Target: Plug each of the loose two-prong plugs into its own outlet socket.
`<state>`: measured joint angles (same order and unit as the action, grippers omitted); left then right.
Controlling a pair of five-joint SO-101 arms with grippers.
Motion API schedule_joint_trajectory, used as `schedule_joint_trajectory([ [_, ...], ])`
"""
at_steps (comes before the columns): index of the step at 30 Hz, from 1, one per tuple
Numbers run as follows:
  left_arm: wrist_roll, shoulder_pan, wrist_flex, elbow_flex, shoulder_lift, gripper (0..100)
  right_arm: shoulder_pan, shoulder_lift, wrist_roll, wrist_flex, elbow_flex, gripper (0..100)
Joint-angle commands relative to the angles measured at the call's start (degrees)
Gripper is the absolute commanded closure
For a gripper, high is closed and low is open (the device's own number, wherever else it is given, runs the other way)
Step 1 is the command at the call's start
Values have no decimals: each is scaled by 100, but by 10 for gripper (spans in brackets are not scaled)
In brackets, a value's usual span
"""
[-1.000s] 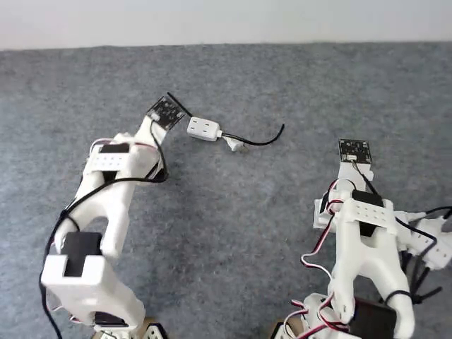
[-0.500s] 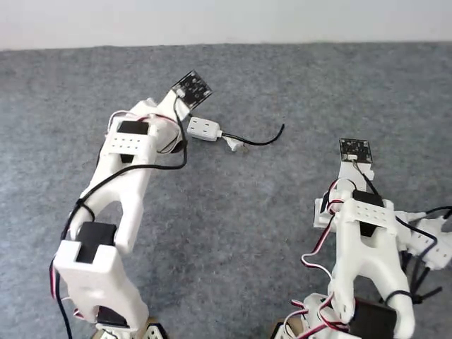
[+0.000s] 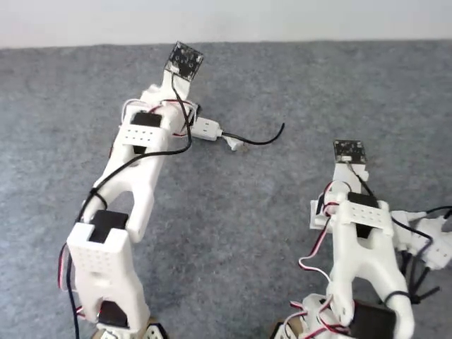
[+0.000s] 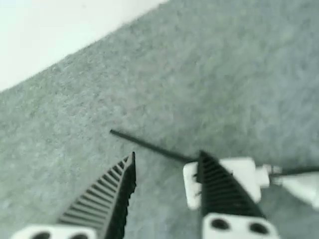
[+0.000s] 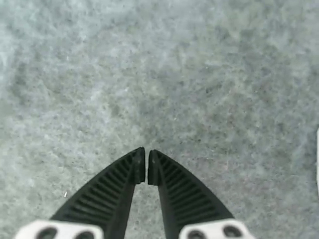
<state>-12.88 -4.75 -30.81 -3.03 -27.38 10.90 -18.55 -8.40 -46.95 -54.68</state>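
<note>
Outlet block, small and white, lies on the grey carpet toward the far side, left of the middle. From where I stand the left arm stretches out over it, its wrist covering the block's left end. That arm's own camera shows the left gripper half open a little way above the carpet. One black finger is in front of the block, the other off to the side over carpet. Whether the finger touches the block I can't tell. A thin black wire runs away from the block across the gap. Just right of the block sits a small white connector, and a black cord curls on rightward from the block. Well apart, at the right, the right arm is folded near its base. The right gripper hangs over carpet with its fingers pressed together.
</note>
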Motion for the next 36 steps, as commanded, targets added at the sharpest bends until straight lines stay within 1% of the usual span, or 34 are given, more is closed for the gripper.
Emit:
schedule_joint_trajectory([
  [1,132,-123,905,31,-79,919,-40,-163,-62,84,44,983],
  [5,149,-132,1820,391,-404,949,-40,-163,-62,84,44,983],
  [9,167,-149,2092,418,-791,957,-48,-163,-62,84,44,983],
  [13,176,-299,2681,426,-1160,957,-48,-163,-62,84,44,983],
  [16,176,-448,2945,426,-1363,955,-48,-163,-62,84,44,983],
  [21,132,-510,2426,611,-1257,953,-48,-163,-62,84,44,983],
  [28,79,-510,774,1341,-18,953,-48,-163,-62,92,44,983],
  [31,-185,-457,686,1815,501,953,-48,-154,-62,101,44,983],
  [33,-211,-440,686,2149,870,954,-48,-154,-62,101,44,983],
  [36,-211,-387,431,2686,1477,953,-48,-154,-62,101,44,983],
])
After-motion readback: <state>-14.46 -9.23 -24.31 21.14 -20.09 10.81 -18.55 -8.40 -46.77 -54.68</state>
